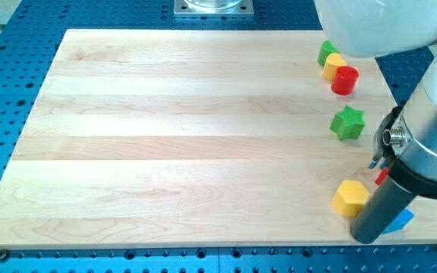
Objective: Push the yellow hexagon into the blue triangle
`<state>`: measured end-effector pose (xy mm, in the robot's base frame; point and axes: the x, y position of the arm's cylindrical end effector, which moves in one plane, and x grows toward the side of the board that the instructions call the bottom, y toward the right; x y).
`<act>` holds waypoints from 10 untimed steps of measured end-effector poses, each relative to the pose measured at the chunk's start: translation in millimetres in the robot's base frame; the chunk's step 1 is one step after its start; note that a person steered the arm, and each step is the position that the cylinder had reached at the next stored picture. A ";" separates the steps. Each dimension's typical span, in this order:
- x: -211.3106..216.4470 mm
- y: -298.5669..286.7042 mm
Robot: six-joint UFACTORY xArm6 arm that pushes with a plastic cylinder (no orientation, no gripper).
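A: Where's my tip?
B: In view; the dark rod [378, 214] ends just above the wooden board [188, 136], near its bottom edge, and it has no jaws to open or close.
A: Task blocks?
B: Yellow hexagon [350, 198] touches the rod's left side; blue triangle [402, 222] peeks out right of it.
A: Others?
B: Green star [347, 122] above; a red cylinder [345, 80], yellow block [333, 66] and green block [327, 52] farther up.

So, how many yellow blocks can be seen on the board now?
2. One yellow block sits at the view's top right, between a green block and a red block. The yellow hexagon lies at the bottom right. The arm may hide others.
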<state>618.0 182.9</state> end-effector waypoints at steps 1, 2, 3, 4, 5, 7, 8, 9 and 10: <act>-1.0 2.9; -13.3 1.8; -13.3 -9.4; -13.3 -18.2; -13.2 -33.0; -34.6 -84.5; -60.8 -84.5; -60.8 -60.1; -60.5 -34.6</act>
<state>557.4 148.3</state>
